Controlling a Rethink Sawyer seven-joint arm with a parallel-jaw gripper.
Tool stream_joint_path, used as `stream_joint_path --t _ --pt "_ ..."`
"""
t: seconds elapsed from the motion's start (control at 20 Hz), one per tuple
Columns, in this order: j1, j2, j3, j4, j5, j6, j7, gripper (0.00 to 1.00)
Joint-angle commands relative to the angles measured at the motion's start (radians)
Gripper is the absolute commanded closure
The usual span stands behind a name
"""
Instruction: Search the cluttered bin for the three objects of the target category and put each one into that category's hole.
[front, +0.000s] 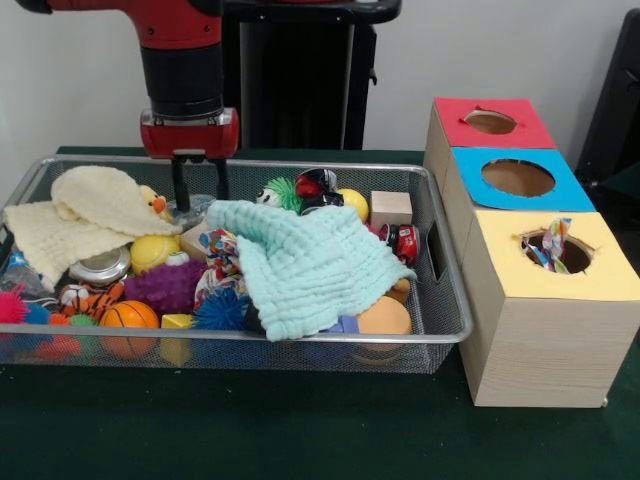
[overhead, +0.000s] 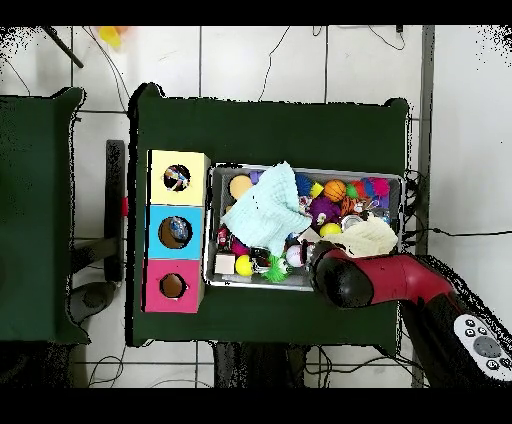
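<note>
My gripper (front: 200, 192) hangs open over the back left part of the wire bin (front: 445, 300). Its two black fingers (front: 180, 188) reach down between a yellow duck (front: 155, 205) and a light blue cloth (front: 300, 265), and nothing is clearly held between them. Three wooden boxes stand to the bin's right, each with a hole on top: red (front: 490, 122), blue (front: 518, 178) and yellow (front: 560, 252). A colourful wrapped item pokes out of the yellow hole. In the overhead view the red arm (overhead: 345, 278) covers the gripper at the bin's (overhead: 212, 225) lower edge.
The bin holds a cream cloth (front: 85, 215), a yellow ball (front: 152, 250), a purple spiky ball (front: 165, 287), a small basketball (front: 128, 318), a wooden cube (front: 390, 208), a red toy car (front: 405, 240) and a green spiky ball (front: 285, 192). The blue cloth covers the middle.
</note>
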Motion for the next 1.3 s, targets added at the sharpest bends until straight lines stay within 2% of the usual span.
stream_joint_path --t 0.05,0.3,0.6,0.8,0.95,1.1,1.3 --pt "0.028 0.030 0.012 -0.059 -0.031 -0.002 -0.036 0.00" --pt "0.101 0.102 -0.045 -0.042 -0.052 -0.087 0.062 0.00" --pt "0.133 0.139 -0.091 0.017 -0.065 -0.152 0.081 0.00" --pt "0.160 0.054 -0.164 0.120 -0.105 -0.225 0.096 0.00" --pt "0.167 0.018 -0.206 0.179 -0.097 -0.268 0.116 0.00" --pt "0.224 -0.029 -0.260 0.201 -0.069 -0.289 0.145 0.00" --pt "0.254 -0.086 -0.255 0.211 -0.011 -0.258 0.121 0.00"
